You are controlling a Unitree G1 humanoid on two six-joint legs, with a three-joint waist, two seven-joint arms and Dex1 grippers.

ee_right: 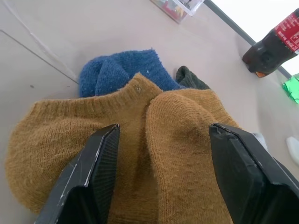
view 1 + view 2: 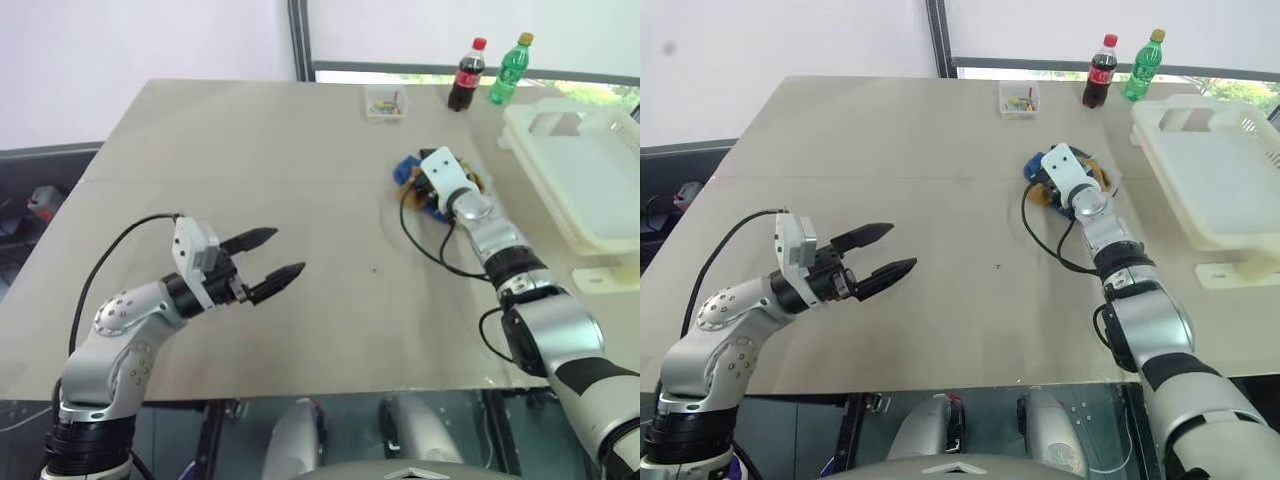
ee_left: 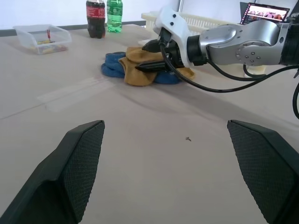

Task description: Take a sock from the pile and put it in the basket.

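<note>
The near and middle tabletop (image 2: 300, 180) lies bare — wide room between the left pincer (image 2: 275, 255), which hangs apart over the near left, and the pile (image 3: 140, 70). The right pincer (image 1: 159, 140) straddles the mustard socks, fingers spread. Between pile and basket (image 2: 590, 180) runs a bare strip. Behind stand a small clear box (image 2: 385, 102) and two bottles (image 2: 466, 75) — well apart
</note>
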